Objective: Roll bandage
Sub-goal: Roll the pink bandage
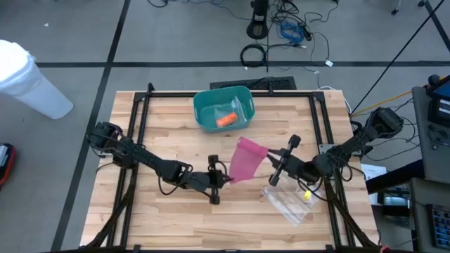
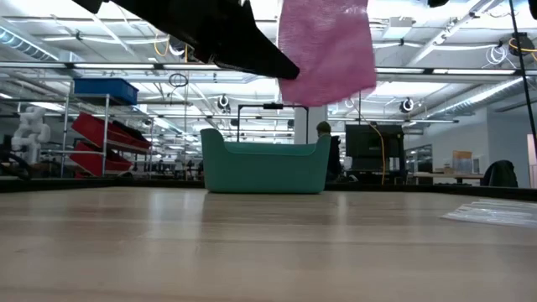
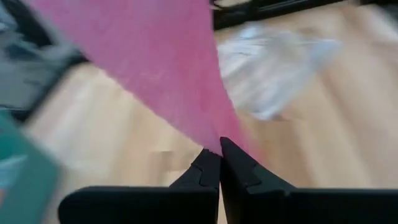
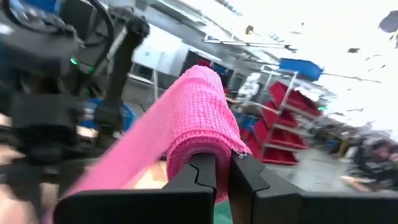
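1. Nearest the front edge, at about five o'clock on the table (image 1: 176,119), lies a clear plastic bag (image 1: 290,202) with a small yellow thing inside; it rests flat, just under the right arm.
2. Mid-table now: the left gripper (image 1: 223,180) has its fingers clamped together on the lower corner of the pink bandage (image 1: 247,159), at roughly six o'clock from the table's centre.
3. The bandage is off the wood, stretched as a pink sheet between both arms; the low view shows it hanging in the air above the table top.
4. The right gripper (image 1: 269,152), at about three o'clock of centre, has its fingers pressed shut on the rolled end of the bandage.
5. Farther back, at twelve o'clock, stands the teal bin (image 1: 223,109), holding an orange object (image 1: 226,120) and a clear wrapper.
6. Beyond the table, cables and a black stand base lie on the floor; a white cylinder sits off at ten o'clock.
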Motion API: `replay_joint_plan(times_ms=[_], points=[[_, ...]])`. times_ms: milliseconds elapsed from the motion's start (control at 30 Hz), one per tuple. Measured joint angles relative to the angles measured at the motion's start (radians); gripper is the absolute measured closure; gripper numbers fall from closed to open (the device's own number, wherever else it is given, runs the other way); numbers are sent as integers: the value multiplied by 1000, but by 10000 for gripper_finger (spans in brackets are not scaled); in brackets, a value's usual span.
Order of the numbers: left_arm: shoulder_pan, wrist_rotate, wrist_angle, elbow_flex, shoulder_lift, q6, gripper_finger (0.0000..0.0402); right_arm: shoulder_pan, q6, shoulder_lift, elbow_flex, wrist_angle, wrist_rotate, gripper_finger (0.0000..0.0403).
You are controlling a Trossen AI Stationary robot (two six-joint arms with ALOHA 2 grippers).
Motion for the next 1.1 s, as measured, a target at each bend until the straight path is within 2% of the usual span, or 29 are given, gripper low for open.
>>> replay_joint_plan(times_ms=[133, 300, 400, 500, 567, 867, 1100], points=[[-19, 117, 19, 0, 0, -15, 401, 0, -91, -5, 0, -35, -4, 397], [-32, 122, 39, 1, 0, 13, 401, 5, -89, -6, 0, -116, -11, 397], [-24, 42, 35, 1, 0, 14, 401, 15, -65, -6, 0, -118, -51, 397], [-11, -103, 27, 1, 0, 39, 401, 30, -37, -6, 0, -96, -109, 397], [-1, -165, 28, 1, 0, 95, 401, 36, -11, -6, 0, -99, -142, 397], [50, -196, 74, 1, 0, 258, 401, 39, 224, -6, 0, -213, -263, 398], [62, -272, 124, 30, 0, 350, 401, 39, 373, -6, 0, -299, -272, 398]])
